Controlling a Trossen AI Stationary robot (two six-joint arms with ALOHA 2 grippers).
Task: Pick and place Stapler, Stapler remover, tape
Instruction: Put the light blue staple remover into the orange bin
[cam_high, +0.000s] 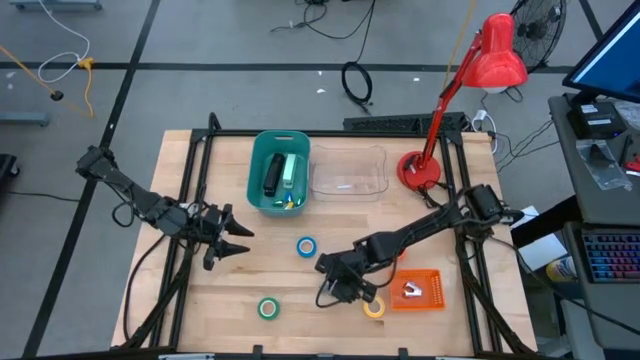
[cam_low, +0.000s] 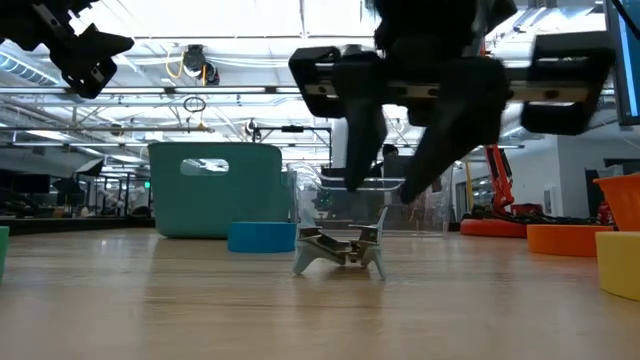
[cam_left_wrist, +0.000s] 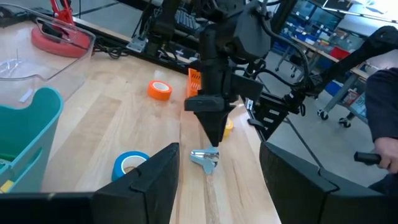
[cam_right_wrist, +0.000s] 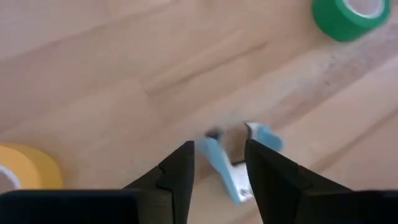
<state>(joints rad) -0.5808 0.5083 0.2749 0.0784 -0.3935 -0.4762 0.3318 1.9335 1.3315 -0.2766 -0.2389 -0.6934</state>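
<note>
The stapler remover, light blue and metal, stands on its claws on the wooden table. My right gripper hangs just above it, slanting down, open, a finger to either side in the right wrist view, touching nothing. My left gripper waits open at the table's left. A dark stapler lies in the teal bin. Tape rolls lie flat on the table: blue, green, yellow and orange.
A clear plastic tub stands right of the teal bin. An orange tray sits near the front right, by the yellow roll. A red desk lamp stands at the far right corner. Bare wood lies between the blue and green rolls.
</note>
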